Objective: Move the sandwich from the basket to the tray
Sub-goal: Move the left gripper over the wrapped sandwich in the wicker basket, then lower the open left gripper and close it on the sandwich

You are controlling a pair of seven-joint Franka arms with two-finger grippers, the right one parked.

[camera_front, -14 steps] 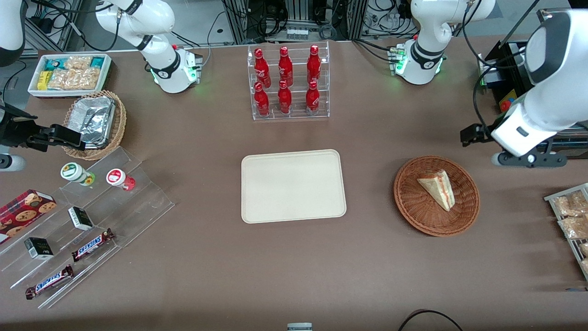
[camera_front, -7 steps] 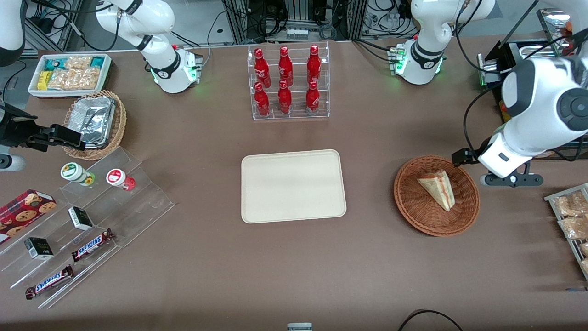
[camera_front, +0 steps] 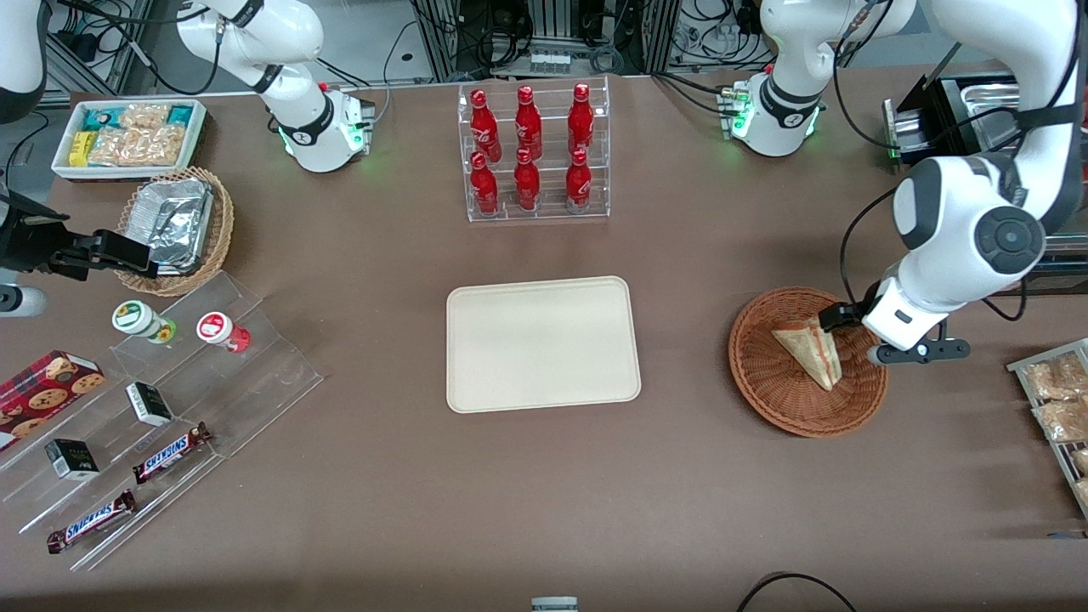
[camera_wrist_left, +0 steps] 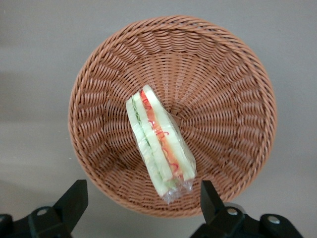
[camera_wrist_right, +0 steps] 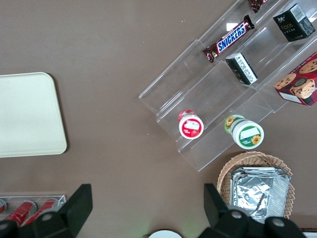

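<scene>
The sandwich (camera_front: 807, 349), a plastic-wrapped pale wedge with a red and green filling stripe, lies in the round reddish-brown wicker basket (camera_front: 769, 382) toward the working arm's end of the table. The wrist view shows the sandwich (camera_wrist_left: 159, 143) in the basket (camera_wrist_left: 223, 89). My left gripper (camera_wrist_left: 143, 203) hangs above the basket's rim, open and empty, its black fingers (camera_wrist_left: 74, 201) set wide apart. In the front view the gripper (camera_front: 850, 327) sits over the basket's edge beside the sandwich. The cream tray (camera_front: 542, 343) lies empty at the table's middle.
A clear rack of red bottles (camera_front: 531, 153) stands farther from the front camera than the tray. A wire rack of bagged tan snacks (camera_front: 1058, 408) lies beside the basket at the table's edge. Snack shelves (camera_front: 161, 416), a tan foil basket (camera_front: 174, 225) and a white bin (camera_front: 127, 136) sit toward the parked arm's end.
My left arm has swung in and come down from beside the table's edge to over the basket's rim, next to the sandwich. The sandwich, basket and tray have not moved.
</scene>
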